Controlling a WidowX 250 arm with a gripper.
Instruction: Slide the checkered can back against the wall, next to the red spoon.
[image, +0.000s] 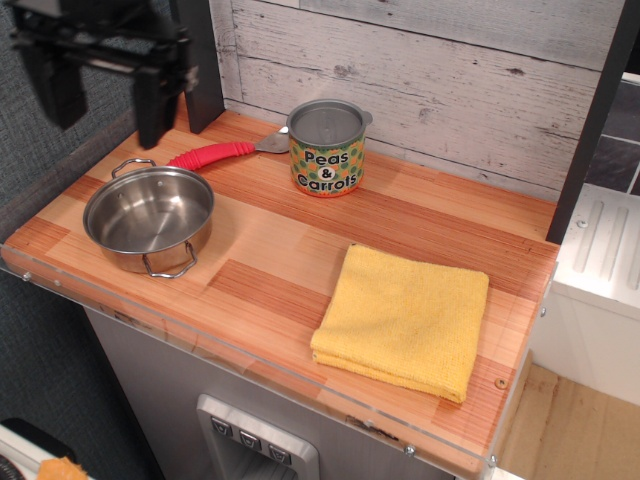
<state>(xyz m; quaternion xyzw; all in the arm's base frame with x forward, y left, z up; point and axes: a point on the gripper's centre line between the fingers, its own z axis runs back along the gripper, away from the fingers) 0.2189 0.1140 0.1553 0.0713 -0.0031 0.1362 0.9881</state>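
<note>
The checkered can (326, 147) stands upright at the back of the wooden counter, close to the whitewashed plank wall (430, 70). Its yellow "Peas & Carrots" panel faces me. The red spoon (220, 153) lies just left of it, its silver bowl touching or nearly touching the can. My gripper (105, 115) hangs at the upper left, above the counter's left edge, well away from the can. Its two dark fingers are spread apart with nothing between them.
A steel pot (150, 217) with two handles sits at the front left, below the gripper. A folded yellow cloth (405, 318) lies at the front right. A dark post (198, 60) stands at the back left, another at the right (590, 120).
</note>
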